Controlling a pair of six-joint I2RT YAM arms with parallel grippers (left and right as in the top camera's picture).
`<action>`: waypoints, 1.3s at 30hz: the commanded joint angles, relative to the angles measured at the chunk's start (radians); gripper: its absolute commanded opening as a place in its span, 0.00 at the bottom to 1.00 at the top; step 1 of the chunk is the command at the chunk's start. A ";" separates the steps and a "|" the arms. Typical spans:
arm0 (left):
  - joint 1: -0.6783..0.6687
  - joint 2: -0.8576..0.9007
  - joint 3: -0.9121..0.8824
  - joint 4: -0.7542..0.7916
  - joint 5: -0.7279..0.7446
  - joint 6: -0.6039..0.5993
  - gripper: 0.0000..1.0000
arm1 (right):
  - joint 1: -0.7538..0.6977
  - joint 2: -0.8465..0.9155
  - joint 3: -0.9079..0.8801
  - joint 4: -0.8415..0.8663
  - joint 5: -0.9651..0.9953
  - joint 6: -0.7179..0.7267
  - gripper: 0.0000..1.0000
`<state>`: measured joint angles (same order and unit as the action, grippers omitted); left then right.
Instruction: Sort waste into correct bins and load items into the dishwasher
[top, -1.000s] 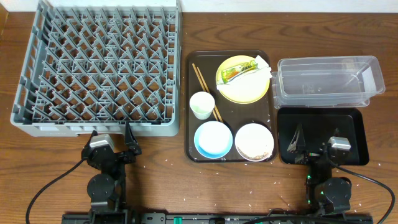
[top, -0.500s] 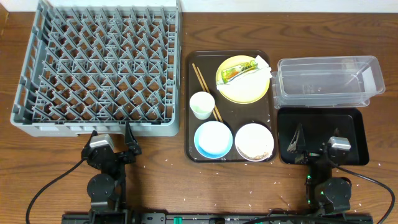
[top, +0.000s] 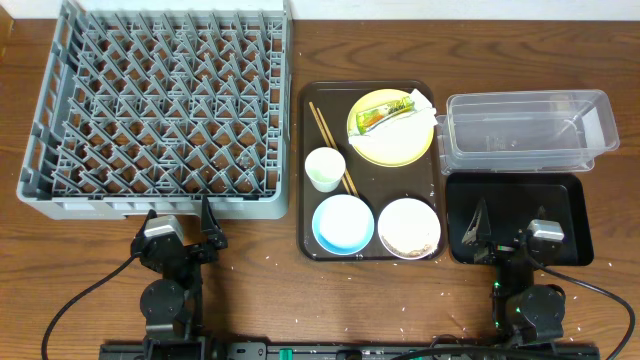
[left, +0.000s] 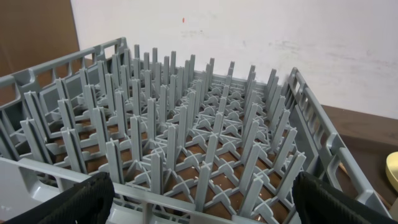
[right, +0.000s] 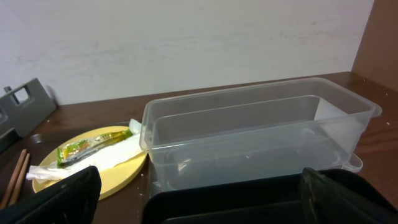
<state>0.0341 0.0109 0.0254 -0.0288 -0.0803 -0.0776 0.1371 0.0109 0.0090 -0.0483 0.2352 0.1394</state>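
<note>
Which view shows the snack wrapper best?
The right wrist view: the snack wrapper lies close and large on the yellow plate. Overhead shows it whole but small. Left wrist shows only the plate's edge.

No text, number or sign I can read in any of my three views. The wrapper (top: 383, 114) on the plate (top: 395, 143) carries printing on its green-and-yellow face. It is too small to make out from overhead and too blurred on the right wrist view, so I log it as illegible.
</note>
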 joint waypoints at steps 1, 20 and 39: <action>0.005 -0.006 -0.021 -0.037 -0.002 0.002 0.92 | 0.010 -0.006 -0.003 -0.001 0.000 -0.010 0.99; 0.005 -0.006 -0.021 -0.037 -0.002 0.002 0.92 | 0.010 -0.006 -0.003 -0.001 -0.001 -0.010 0.99; 0.005 -0.006 -0.021 -0.037 -0.002 0.002 0.92 | 0.010 0.004 0.031 0.183 -0.219 -0.021 0.99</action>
<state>0.0341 0.0113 0.0254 -0.0292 -0.0792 -0.0776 0.1371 0.0109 0.0082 0.1371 0.1238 0.1352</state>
